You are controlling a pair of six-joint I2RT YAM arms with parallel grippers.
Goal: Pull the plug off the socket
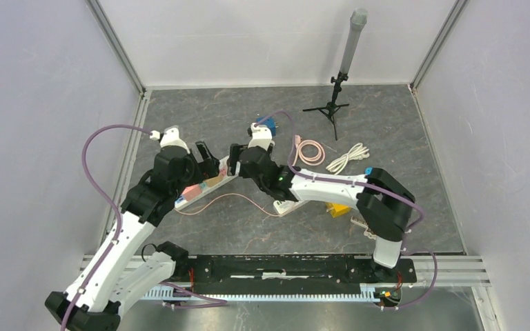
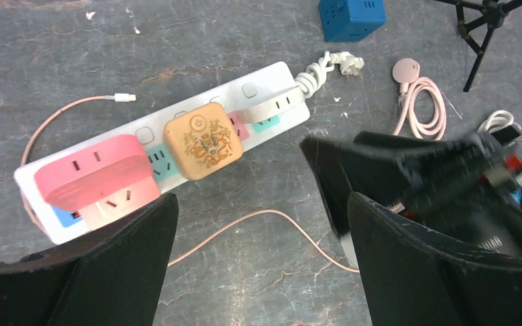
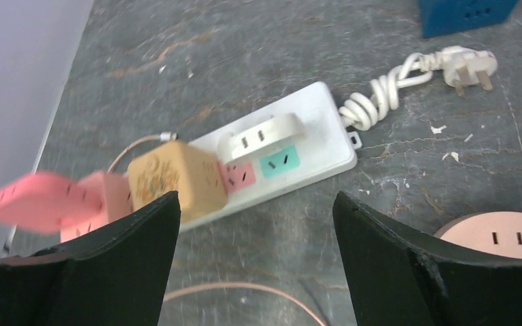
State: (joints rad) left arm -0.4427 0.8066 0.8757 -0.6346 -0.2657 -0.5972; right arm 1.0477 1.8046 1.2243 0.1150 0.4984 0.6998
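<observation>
the tan plug (image 2: 202, 140) sits midway along the white power strip (image 2: 272, 75), whose long axis slants across the bench (image 2: 75, 41). both arms hover over the strip. we judge the right jaws nearer the plug, the left jaws nearer the strip's pink adapter (image 2: 92, 170). both pairs gape wide, holding nothing.

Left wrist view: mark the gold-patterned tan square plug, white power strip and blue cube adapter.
Gold-patterned tan square plug (image 2: 202, 140), left wrist view, centre of top face.
White power strip (image 2: 272, 80), left wrist view, bare casing near its cord end.
Blue cube adapter (image 2: 351, 15), left wrist view, top face.
</observation>
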